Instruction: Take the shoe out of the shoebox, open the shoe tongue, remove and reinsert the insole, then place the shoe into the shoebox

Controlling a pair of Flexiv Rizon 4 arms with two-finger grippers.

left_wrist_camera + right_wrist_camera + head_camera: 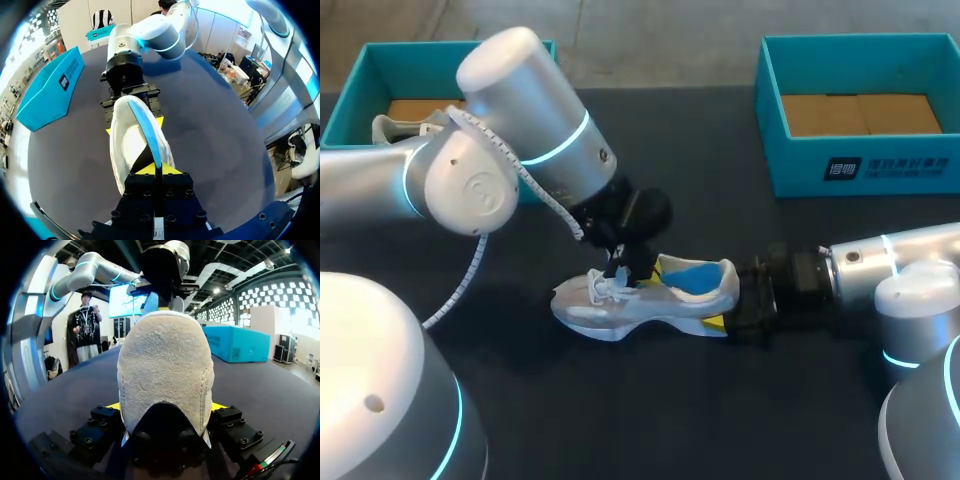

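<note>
A white shoe (620, 308) lies on the black table (640, 420) mid-view, toe towards my left arm, with its blue insole (695, 278) showing in the opening. My left gripper (618, 264) comes down over the tongue area. In its wrist view its yellow tips (155, 169) are pressed together on the near end of the blue insole (147, 127), which runs edge-on along the shoe (125, 145). My right gripper (732, 305) grips the heel from both sides. In its own view the grey heel (165, 365) fills the gap between its fingers (220, 406).
A teal shoebox (360, 80) stands at the back left with another white shoe (392, 128) in it, partly behind my left arm. A second teal box (860, 160) with a brown cardboard floor stands at the back right.
</note>
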